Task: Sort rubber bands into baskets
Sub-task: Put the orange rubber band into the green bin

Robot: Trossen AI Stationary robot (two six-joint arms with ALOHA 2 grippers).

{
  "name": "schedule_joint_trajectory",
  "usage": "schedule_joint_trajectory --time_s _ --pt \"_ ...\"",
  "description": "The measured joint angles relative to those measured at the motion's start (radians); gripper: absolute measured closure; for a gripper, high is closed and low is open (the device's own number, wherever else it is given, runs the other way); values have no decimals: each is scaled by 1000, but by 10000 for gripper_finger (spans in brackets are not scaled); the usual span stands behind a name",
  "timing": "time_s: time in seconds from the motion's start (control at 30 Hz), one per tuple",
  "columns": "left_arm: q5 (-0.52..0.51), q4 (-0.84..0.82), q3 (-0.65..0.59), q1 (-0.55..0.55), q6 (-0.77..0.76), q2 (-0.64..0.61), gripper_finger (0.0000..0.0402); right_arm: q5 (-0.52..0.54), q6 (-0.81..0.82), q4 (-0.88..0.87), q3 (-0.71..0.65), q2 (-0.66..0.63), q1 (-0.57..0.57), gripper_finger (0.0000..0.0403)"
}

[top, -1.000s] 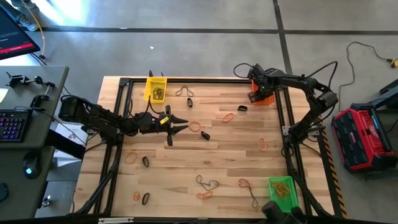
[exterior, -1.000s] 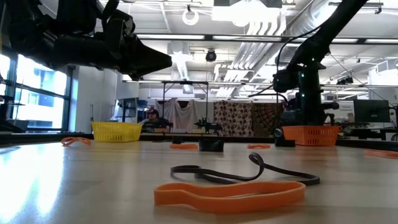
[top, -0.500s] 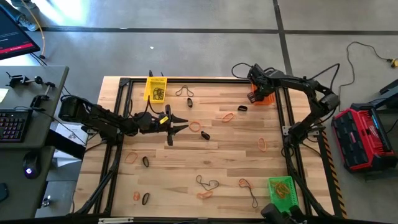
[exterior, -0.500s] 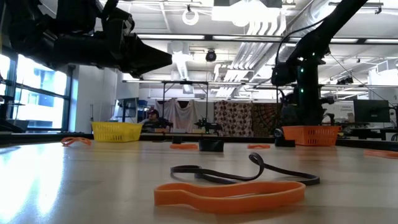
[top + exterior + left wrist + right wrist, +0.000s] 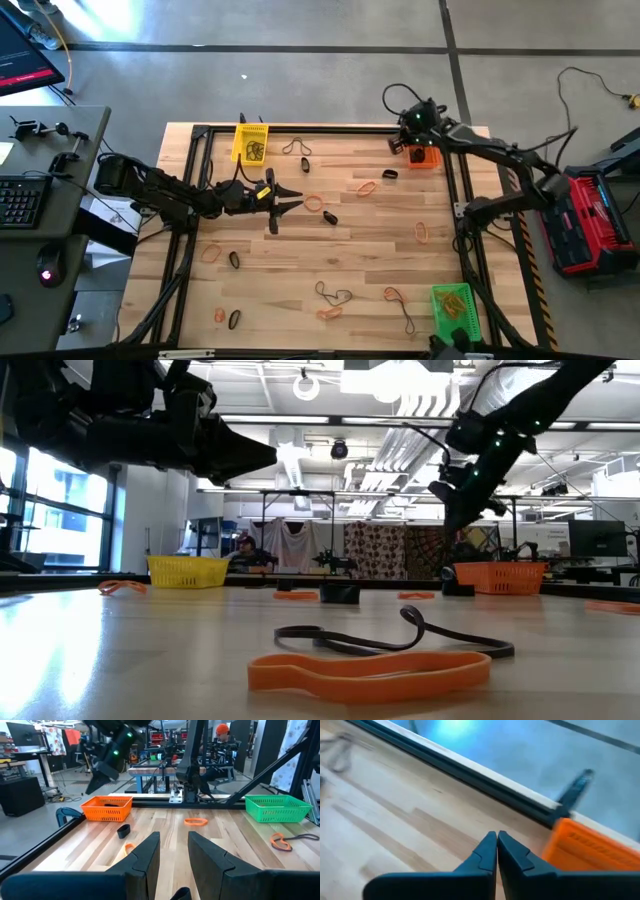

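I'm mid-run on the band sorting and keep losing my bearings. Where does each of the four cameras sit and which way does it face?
High view: overhead, straight down on the wooden table; both dark arms show.
Low view: at tabletop height, level across the table; both arms enter from above.
Left wrist view: looks past the left tool, its fingers apart, toward the orange plastic mesh basket and green plastic mesh basket.
Right wrist view: looks past the shut right tool at the table's edge.
Shared: all four views show the orange basket.

The left gripper [image 5: 296,199] hung mid-table, fingers [image 5: 145,857] slightly parted and empty. The right gripper [image 5: 398,142] was raised at the far edge, fingers pressed together.
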Motion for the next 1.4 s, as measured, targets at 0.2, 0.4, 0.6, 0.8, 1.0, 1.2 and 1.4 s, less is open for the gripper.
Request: schedule_joint_trajectory --time_s 0.2,0.4,0.6,0.8,1.0,1.2,1.4 --pt "-7 -3 0 0 0 0 308 -10 41 195 -159 -52 70 402" --pt "-15 -3 0 0 0 0 308 -2 80 265 -262 -126 150 402" --pt "-15 -4 0 0 0 0 308 -2 36 429 -357 -181 264 402" --pt "-45 -2 0 0 -7 0 309 -11 20 461 -368 -163 314 402" --pt "-27 -16 0 0 24 0 347 -63 83 583 -368 -157 320 402" --pt "75 -212 0 -16 -5 -63 397 -35 46 602 -368 -157 406 403" --pt "72 -475 0 -80 -14 -182 400 44 33 609 -368 -157 505 403"
